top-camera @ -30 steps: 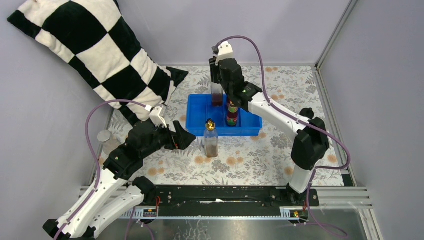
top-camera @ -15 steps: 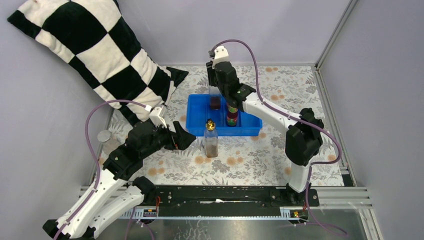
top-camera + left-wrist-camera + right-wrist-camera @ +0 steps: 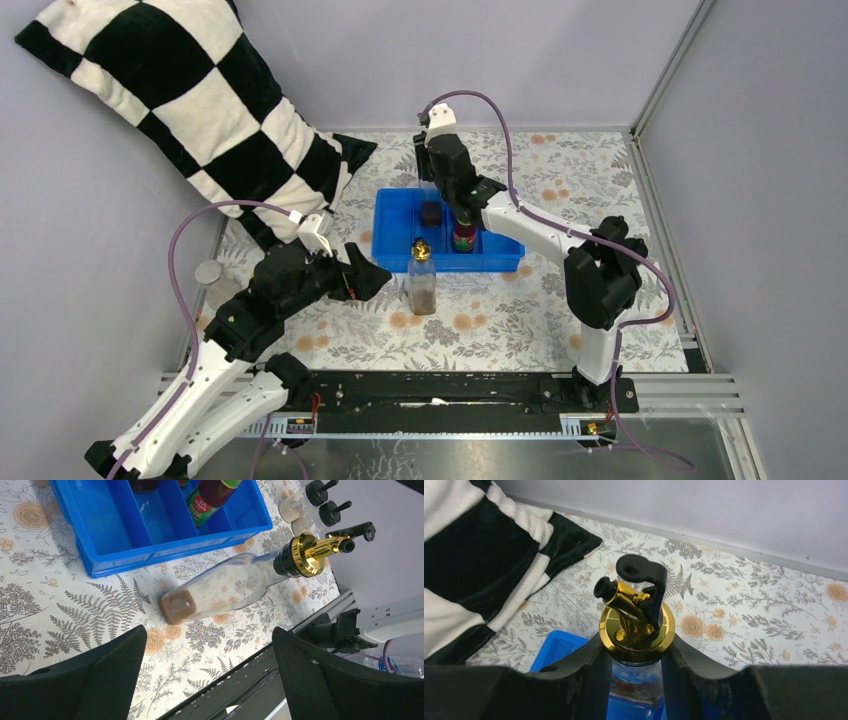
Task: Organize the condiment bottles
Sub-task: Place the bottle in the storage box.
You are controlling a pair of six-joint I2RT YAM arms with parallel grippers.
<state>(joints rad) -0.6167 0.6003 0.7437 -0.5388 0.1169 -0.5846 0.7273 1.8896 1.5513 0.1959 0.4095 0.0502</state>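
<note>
R tool [image 3: 636,652] clamped on gold-spout bottle [image 3: 634,617] neck, inside blue tray [image 3: 392,262], rear half. L tool [image 3: 207,645] jaws apart; 2nd gold-spout bottle [image 3: 225,590] upright on desk [image 3: 75,615], just front of tray.

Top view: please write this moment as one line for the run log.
right gripper: shut on bottle neck, over blue tray | left gripper: open, empty | second bottle: upright before tray

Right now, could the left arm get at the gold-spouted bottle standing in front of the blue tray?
Probably yes: the left gripper is open and faces the gold-spouted bottle, standing clear of the blue tray; nothing lies between them.
</note>
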